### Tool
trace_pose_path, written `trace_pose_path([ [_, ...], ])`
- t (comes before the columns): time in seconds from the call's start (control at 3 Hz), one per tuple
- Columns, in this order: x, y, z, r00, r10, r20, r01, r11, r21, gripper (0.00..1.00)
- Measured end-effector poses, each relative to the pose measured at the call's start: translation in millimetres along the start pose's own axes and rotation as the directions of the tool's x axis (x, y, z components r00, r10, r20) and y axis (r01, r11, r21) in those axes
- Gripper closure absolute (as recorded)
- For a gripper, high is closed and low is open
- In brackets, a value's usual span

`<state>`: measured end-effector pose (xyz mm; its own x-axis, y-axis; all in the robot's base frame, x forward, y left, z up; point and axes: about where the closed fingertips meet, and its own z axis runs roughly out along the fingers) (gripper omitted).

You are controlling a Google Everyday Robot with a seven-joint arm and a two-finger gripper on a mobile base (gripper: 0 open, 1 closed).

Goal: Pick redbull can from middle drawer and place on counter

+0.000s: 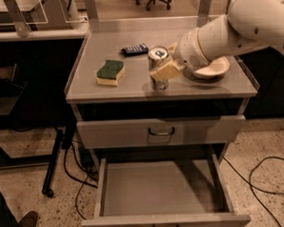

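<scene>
The redbull can (pixel 156 57), slim and silvery with a shiny top, stands upright at the front middle of the counter (pixel 131 89); I cannot tell whether its base touches the steel. My gripper (pixel 159 67) reaches in from the right on a thick white arm and is shut on the can, with a tan finger (pixel 167 71) across its side. The middle drawer (pixel 160 188) is pulled fully out below and is empty inside.
A green and yellow sponge (pixel 110 71) lies left of the can. A flat dark snack packet (pixel 135 49) lies behind it. A white bowl (pixel 212 69) sits under my arm at the right. The upper drawer (pixel 161 131) is closed. Cables run over the floor.
</scene>
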<state>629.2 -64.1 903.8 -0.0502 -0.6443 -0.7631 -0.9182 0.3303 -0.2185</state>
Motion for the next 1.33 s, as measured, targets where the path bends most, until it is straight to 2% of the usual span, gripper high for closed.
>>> trace_pose_path([
  [0.33,-29.0,-22.0,-20.9,0.999,-0.031,0.044,0.029,0.9979,0.057,1.0],
  [1.0,-23.7,-45.9,10.7,0.999,0.031,0.044,-0.03,0.9994,-0.016,1.0],
  [1.33,-21.8,-64.8,25.9,0.999,0.05,0.016,-0.049,0.9985,-0.023,1.0],
])
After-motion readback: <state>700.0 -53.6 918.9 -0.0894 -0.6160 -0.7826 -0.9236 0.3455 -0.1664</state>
